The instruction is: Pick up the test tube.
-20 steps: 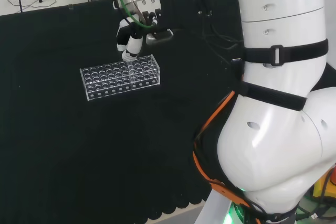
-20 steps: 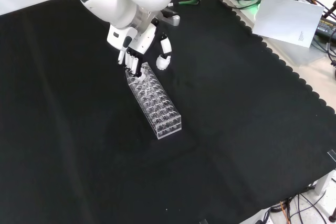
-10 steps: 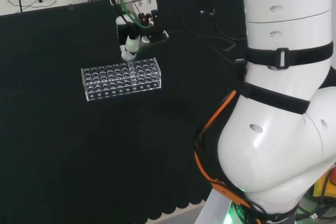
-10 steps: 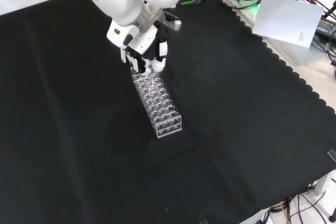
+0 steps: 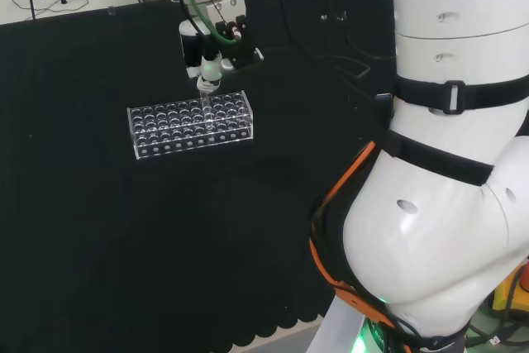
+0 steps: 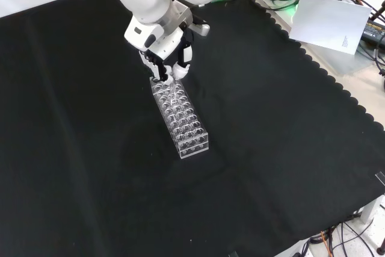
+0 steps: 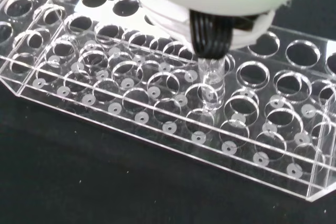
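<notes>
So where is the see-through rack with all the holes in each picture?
Head view: the rack lies left of centre on the black cloth, long side across.
Front view: the rack sits near the middle, running away toward the top.
Wrist view: the rack is close up.
Shared landmark: the hand at one end of the rack.

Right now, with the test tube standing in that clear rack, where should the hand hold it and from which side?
Grip the test tube by its top, the part above the rack, coming from straight above. It stands upright in a hole, so the rack blocks its lower body and it can probably only lift out vertically. The hand's fingers already close there.
</notes>
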Controlling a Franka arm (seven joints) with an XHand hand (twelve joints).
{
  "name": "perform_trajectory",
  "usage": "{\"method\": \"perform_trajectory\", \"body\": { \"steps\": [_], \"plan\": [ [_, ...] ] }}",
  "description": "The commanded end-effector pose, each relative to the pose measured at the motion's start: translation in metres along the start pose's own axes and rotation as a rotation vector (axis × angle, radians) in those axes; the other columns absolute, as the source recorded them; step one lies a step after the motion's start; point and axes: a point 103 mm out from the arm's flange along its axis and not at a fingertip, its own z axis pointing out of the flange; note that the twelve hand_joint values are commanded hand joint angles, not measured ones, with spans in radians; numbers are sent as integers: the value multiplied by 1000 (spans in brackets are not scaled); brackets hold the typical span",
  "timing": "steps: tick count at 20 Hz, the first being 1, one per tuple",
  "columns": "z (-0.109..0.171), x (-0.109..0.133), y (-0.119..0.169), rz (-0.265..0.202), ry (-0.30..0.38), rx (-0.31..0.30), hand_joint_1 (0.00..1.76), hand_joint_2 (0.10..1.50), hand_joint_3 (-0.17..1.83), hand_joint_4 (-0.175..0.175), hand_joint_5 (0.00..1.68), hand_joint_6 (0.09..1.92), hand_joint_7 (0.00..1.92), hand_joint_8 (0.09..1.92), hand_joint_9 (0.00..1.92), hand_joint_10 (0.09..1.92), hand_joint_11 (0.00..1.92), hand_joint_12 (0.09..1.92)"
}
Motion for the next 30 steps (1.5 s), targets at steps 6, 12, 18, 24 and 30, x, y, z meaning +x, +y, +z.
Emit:
{"method": "perform_trajectory", "body": {
  "steps": [6, 12, 18, 24, 30],
  "plan": [
    [-11, 3, -2, -9, -21, -40, 1446, 485, 834, -175, 1393, 484, 1448, 601, 1474, 299, 1352, 1028],
    [-24, 0, -5, -9, 1, -43, 1447, 473, 849, -175, 1403, 472, 1460, 582, 1482, 297, 1356, 1027],
    [-39, -3, -7, -20, -14, -34, 1448, 469, 853, -175, 1407, 467, 1467, 570, 1484, 296, 1357, 1027],
    [-49, -5, -11, -23, 2, -15, 1448, 466, 857, -175, 1410, 463, 1470, 566, 1487, 293, 1358, 1027],
    [-58, -17, -23, -17, 49, -41, 1449, 464, 860, -175, 1413, 460, 1473, 564, 1489, 288, 1360, 1027]
  ]
}}
